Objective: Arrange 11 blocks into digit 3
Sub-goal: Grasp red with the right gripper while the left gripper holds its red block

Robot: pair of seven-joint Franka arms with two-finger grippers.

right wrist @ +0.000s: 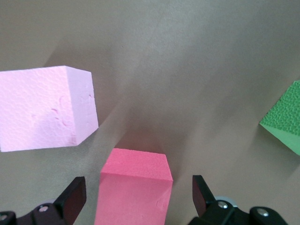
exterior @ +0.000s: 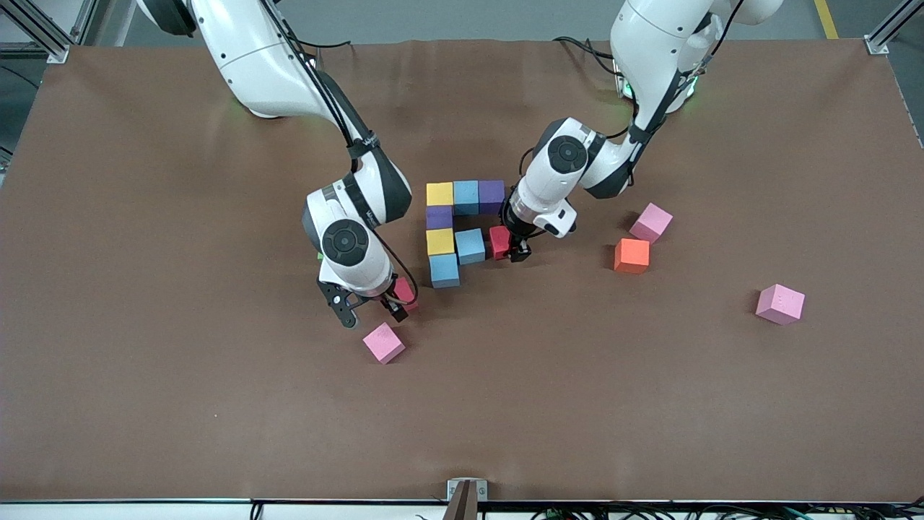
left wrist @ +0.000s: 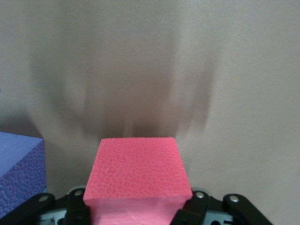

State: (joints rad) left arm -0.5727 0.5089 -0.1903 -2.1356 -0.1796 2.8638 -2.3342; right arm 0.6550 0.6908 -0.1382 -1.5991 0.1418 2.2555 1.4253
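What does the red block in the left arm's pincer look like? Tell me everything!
The red block is a small cube with a matte, pebbly, foam-like skin; in the left wrist view it looks pinkish-red. The left pincer is shut on it, gripping two of its sides. It sits level and low at the table, at the end of the middle bar, right beside the light blue cube; whether they touch cannot be told.

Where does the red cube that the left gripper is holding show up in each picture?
Front view: red cube in the left gripper, beside the blue cube.
Left wrist view: low centre, purple cube at the edge.
Right wrist view: not in it.
Shared landmark: the purple cube.
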